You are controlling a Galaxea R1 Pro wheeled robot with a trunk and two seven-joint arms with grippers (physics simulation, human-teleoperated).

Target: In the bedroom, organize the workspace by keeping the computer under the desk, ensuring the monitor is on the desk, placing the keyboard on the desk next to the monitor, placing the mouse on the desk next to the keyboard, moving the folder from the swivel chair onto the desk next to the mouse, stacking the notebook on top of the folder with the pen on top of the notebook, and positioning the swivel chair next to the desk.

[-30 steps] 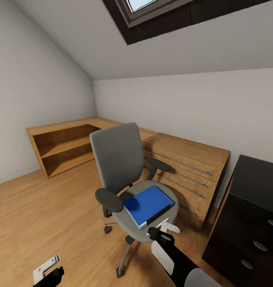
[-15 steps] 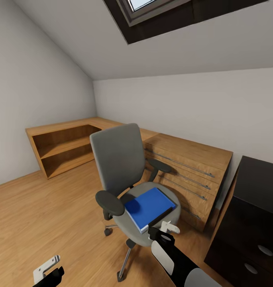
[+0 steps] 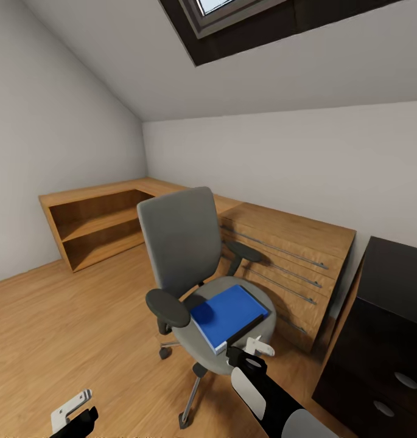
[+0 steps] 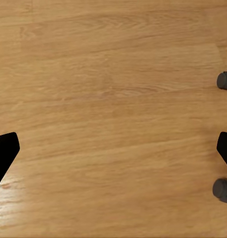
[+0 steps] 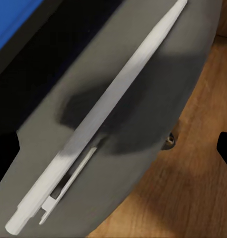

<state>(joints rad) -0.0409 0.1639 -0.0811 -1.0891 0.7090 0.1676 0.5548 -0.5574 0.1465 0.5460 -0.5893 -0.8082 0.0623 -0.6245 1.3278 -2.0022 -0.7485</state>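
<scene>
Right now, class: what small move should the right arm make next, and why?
Probably lower the right pincer onto the pen and close. Its tips stand wide apart, and the pen lies flat on the swivel chair seat beside the folder, directly below.

- The swivel chair (image 3: pixel 199 286) stands mid-floor, its backrest toward the far left.
- The folder (image 3: pixel 227 315) lies on its seat, toward the right.
- The pen (image 5: pixel 96 116) lies on the seat's near edge, just beside the folder.
- A wooden drawer chest (image 3: pixel 287 267) stands behind the chair against the far wall.
- A low open shelf (image 3: pixel 92 228) runs left of the chest.
- The desk (image 3: pixel 385 334) with its drawer unit stands at the right, beside the chest.
</scene>
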